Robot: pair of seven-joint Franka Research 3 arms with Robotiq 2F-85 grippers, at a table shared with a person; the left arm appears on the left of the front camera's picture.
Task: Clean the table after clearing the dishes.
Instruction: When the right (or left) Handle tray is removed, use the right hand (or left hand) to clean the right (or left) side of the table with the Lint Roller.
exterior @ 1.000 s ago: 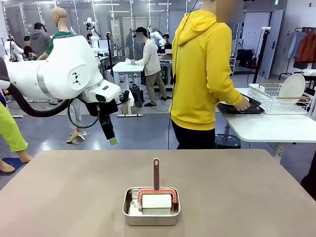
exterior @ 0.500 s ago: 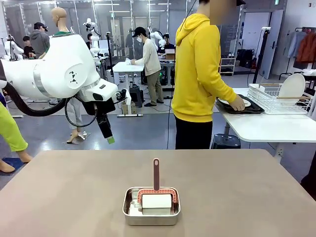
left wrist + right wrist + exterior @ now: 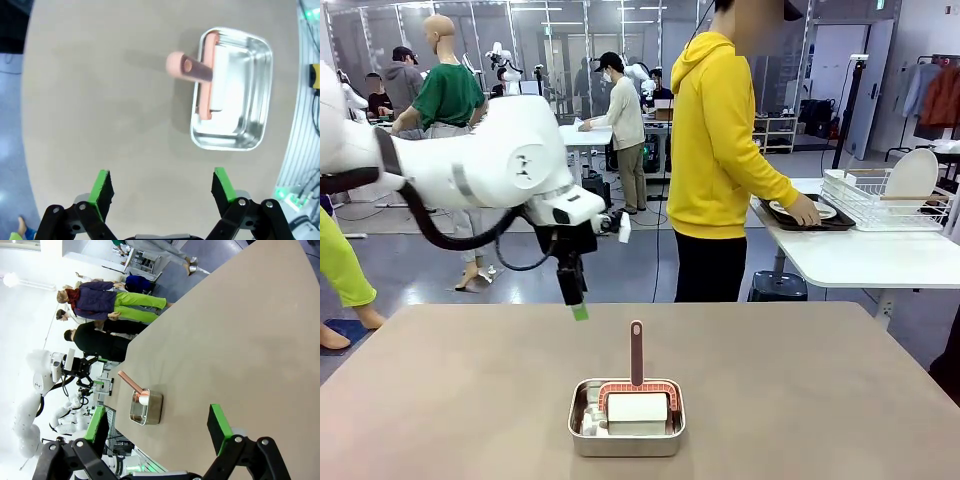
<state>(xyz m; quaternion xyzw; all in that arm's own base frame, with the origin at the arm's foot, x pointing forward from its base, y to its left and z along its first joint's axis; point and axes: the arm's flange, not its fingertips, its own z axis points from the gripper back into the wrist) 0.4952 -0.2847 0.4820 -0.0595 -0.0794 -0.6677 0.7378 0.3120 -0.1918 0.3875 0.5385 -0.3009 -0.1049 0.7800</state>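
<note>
The taupe table [image 3: 800, 390] holds a small steel pan [image 3: 626, 418] with a red-framed white roller [image 3: 636, 405], its handle standing upright. My left gripper [image 3: 579, 306] hangs, fingers down, above the table's far part, left of and behind the pan. In the left wrist view it [image 3: 162, 182] is open with nothing between its fingers, and the pan [image 3: 245, 95] lies ahead to the right. My right gripper [image 3: 157, 422] is open over bare table [image 3: 240, 340], far from the pan [image 3: 146, 407]. The dishes [image 3: 808, 212] sit on a dark tray on a white side table, under a person's hand.
A person in a yellow hoodie [image 3: 720, 150] stands at the far side, turned toward the white side table [image 3: 870, 260]. A wire dish rack [image 3: 885, 200] with a plate stands there. Wide bare tabletop lies on both sides of the pan.
My left arm has swung to the right and lower, bringing its gripper over the table's far part near the pan. The person stays at the side table with the tray.
</note>
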